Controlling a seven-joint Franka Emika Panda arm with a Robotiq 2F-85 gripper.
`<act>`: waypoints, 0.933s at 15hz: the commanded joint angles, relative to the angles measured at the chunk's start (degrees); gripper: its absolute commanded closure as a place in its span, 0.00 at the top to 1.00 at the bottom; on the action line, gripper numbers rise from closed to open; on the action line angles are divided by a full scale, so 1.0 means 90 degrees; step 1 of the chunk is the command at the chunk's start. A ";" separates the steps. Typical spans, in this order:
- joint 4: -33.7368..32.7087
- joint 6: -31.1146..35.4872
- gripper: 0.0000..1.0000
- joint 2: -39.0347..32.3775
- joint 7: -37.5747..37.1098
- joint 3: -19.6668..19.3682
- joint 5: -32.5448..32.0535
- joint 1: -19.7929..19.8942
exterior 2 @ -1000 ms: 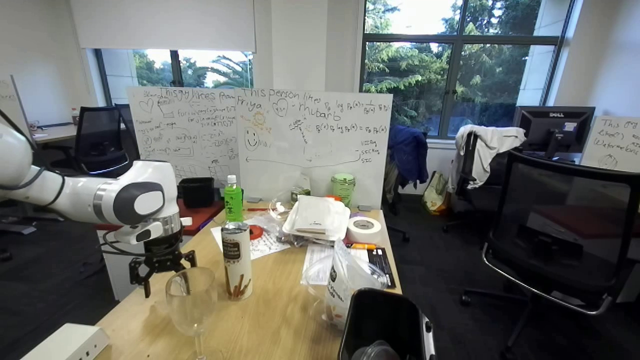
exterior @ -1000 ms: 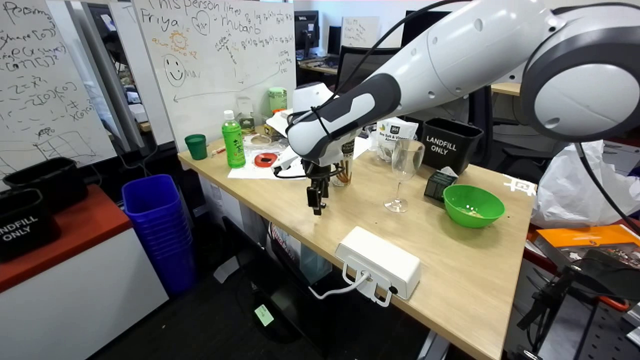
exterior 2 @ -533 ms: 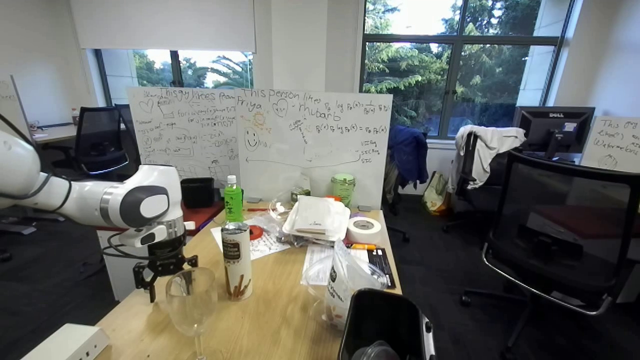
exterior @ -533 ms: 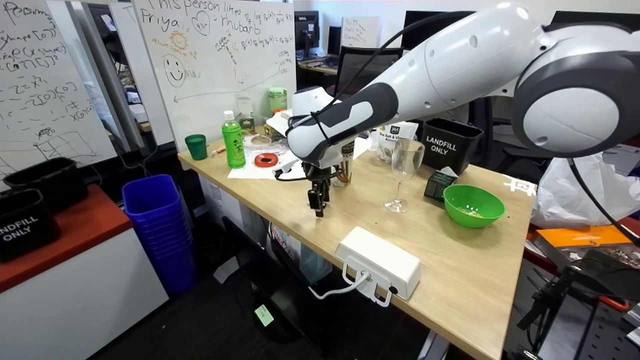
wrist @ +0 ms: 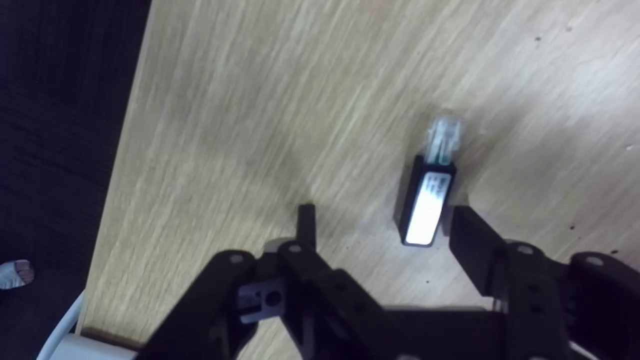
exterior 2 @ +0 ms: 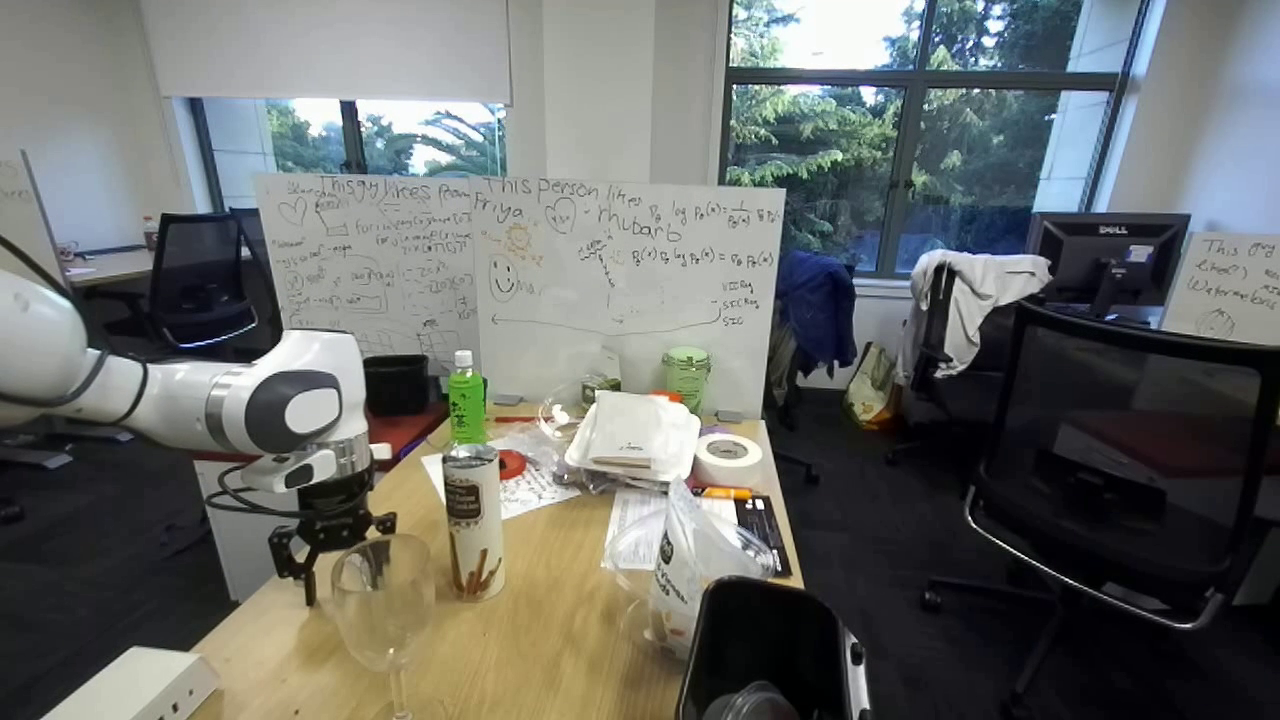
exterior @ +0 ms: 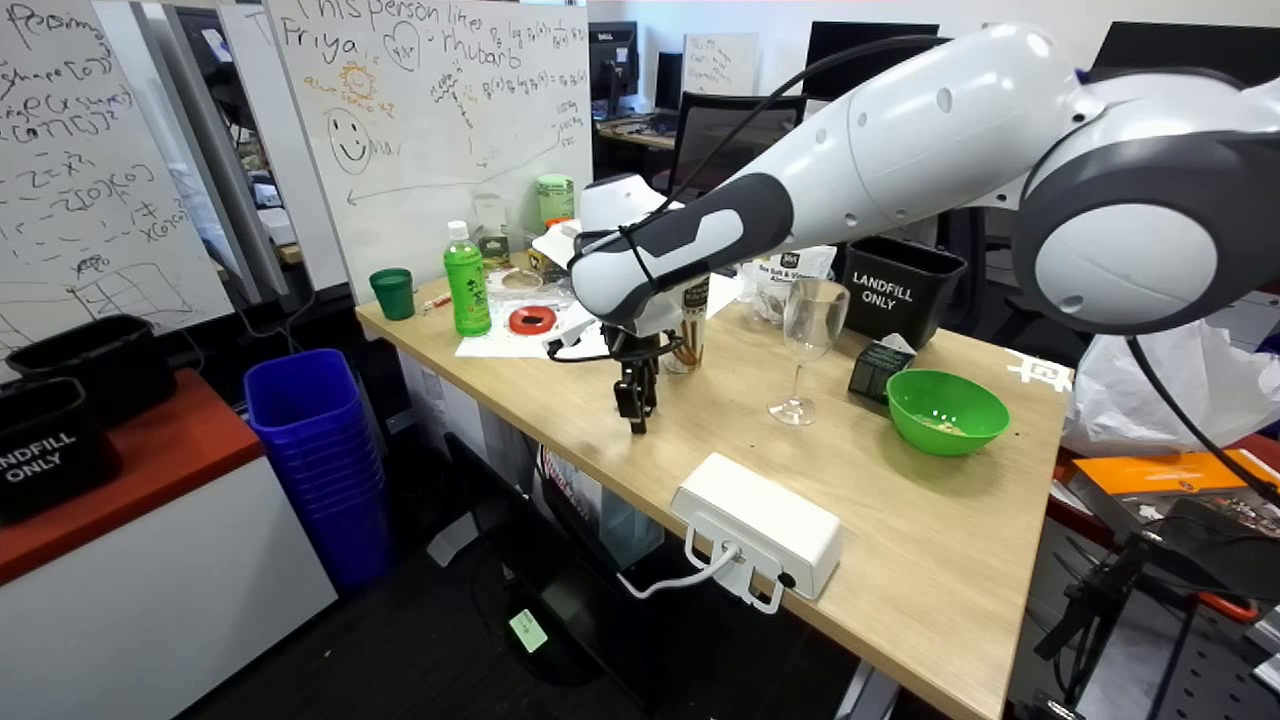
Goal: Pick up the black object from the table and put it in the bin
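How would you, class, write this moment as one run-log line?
Pincer: open | black object: on table, seen between jaws, ungripped | blue bin: beside red-topped cabinet | placing: not yet done

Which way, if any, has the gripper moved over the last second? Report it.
Yes: in an exterior view, the gripper has moved slightly down and toward the glass in that picture.

Compared with a second ago, the robot arm point(exterior: 930, 130) has come lower. In an exterior view its big round joint point(exterior: 1125, 258) has gone down, so it covers more of the white plastic bag point(exterior: 1215, 385), and more of the dark screens point(exterior: 870, 42) is visible behind the arm. The gripper point(exterior: 643, 418) has also sunk slightly, and in an exterior view it appears nearer to the wine glass point(exterior 2: 382, 608).
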State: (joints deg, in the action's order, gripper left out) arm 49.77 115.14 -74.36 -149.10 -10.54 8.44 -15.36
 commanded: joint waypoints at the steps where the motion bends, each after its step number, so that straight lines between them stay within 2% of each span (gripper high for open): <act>1: -0.0456 -0.0345 0.43 -0.0249 0.0001 -0.0008 0.0132 0.0082; 7: -0.0628 -0.0433 0.02 -0.0338 0.0002 -0.0107 0.0179 0.0114; 8: -0.0658 -0.0459 0.00 -0.0360 0.0002 -0.0113 0.0176 0.0121; 10: -0.0658 -0.0526 0.04 -0.0327 0.0003 0.0007 0.0067 0.0150; 11: -0.0679 -0.0583 0.04 -0.0295 0.0004 0.0273 -0.0135 0.0277; 12: -0.0547 -0.0593 0.04 -0.0193 0.0116 0.0140 0.0102 0.0194; 14: -0.0384 -0.0538 0.04 0.0002 0.0251 0.0258 0.0194 0.0229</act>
State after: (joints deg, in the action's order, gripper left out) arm 46.21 112.04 -75.60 -148.57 -9.95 8.65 -14.34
